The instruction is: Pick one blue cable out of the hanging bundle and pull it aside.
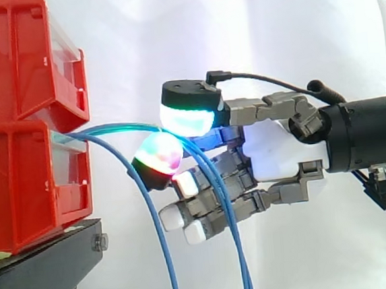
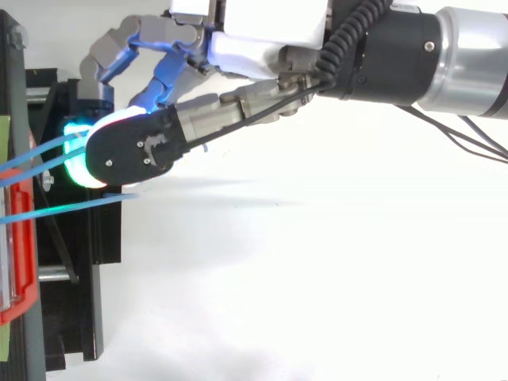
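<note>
The hand (image 1: 275, 152), entering from the right, pinches two thin blue cables (image 1: 120, 128) between two glowing pads (image 1: 187, 116), its remaining fingers half-curled below. The cables leave the lower red plastic bin (image 1: 28, 193). Another blue cable hangs just beside them, past the black stand (image 1: 48, 269).
</note>
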### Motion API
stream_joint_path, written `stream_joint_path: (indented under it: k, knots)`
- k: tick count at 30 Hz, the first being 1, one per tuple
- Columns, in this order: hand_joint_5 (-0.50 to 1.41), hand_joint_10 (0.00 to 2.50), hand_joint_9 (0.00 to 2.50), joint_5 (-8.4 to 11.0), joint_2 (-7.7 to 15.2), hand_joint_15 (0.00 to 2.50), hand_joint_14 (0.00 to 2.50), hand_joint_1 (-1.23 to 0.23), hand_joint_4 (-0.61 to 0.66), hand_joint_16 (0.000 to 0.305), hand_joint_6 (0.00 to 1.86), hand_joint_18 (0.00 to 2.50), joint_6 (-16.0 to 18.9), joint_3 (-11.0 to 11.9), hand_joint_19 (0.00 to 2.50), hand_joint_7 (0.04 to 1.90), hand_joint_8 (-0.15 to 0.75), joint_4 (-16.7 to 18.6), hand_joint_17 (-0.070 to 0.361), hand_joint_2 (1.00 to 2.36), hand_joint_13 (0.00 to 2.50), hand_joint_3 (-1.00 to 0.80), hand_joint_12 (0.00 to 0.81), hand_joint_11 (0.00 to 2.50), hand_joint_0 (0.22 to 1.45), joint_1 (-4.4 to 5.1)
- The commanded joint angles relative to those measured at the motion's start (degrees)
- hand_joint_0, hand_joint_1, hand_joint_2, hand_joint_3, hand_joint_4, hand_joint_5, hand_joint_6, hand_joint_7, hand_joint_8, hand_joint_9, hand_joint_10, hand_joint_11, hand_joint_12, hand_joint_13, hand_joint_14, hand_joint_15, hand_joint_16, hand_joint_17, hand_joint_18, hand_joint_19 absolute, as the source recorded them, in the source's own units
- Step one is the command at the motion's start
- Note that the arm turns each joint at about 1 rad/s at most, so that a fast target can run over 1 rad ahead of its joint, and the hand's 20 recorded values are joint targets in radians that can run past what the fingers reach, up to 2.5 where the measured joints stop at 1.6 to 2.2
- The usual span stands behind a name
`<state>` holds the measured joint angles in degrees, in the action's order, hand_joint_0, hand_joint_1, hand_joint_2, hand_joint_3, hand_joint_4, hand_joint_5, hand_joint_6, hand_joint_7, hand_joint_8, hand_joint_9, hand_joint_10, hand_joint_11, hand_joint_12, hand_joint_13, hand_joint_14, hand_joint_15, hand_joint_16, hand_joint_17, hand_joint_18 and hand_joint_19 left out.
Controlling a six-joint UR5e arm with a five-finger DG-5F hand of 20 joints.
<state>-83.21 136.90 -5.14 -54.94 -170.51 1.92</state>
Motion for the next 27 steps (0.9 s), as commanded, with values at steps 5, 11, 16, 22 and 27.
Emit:
stream_joint_path:
  k: [5, 11, 16, 22, 27]
  knots:
    - [-0.16, 0.02, 0.91, -0.11, -0.1, 0.4, 0.02, -0.83, 0.04, 0.044, 0.97, 0.59, -0.1, 0.3, 0.38, 0.7, 0.247, 0.0, 0.098, 1.01, 0.68, -0.1, 0.276, 0.65, 0.61, -0.25]
    - [-0.11, 0.02, 1.01, -0.64, -0.1, 0.41, 0.02, -0.32, 0.01, 0.039, 0.9, 0.53, -0.1, 0.5, 0.44, 0.85, 0.239, -0.3, 0.087, 1.0, 0.68, -0.48, 0.251, 0.59, 0.55, -0.69]
    - [-0.11, 0.02, 1.03, -0.55, -0.1, 0.41, 0.02, -0.45, 0.02, 0.038, 0.89, 0.54, -0.2, 0.8, 0.44, 0.89, 0.246, -0.6, 0.085, 1.01, 0.7, -0.28, 0.256, 0.6, 0.58, -0.78]
    - [-0.11, 0.02, 1.09, -0.55, -0.1, 0.41, 0.01, -0.79, -0.08, 0.051, 0.96, 0.7, -0.3, 0.9, 0.36, 0.87, 0.297, -0.6, 0.115, 1.09, 0.78, -0.01, 0.318, 0.73, 0.6, -0.78]
    - [-0.12, 0.02, 1.05, -0.64, -0.1, 0.41, 0.02, -0.85, -0.27, 0.046, 0.98, 0.69, -0.4, 1.1, 0.37, 1.02, 0.258, -0.8, 0.103, 1.06, 0.76, 0.05, 0.295, 0.75, 0.68, -0.96]
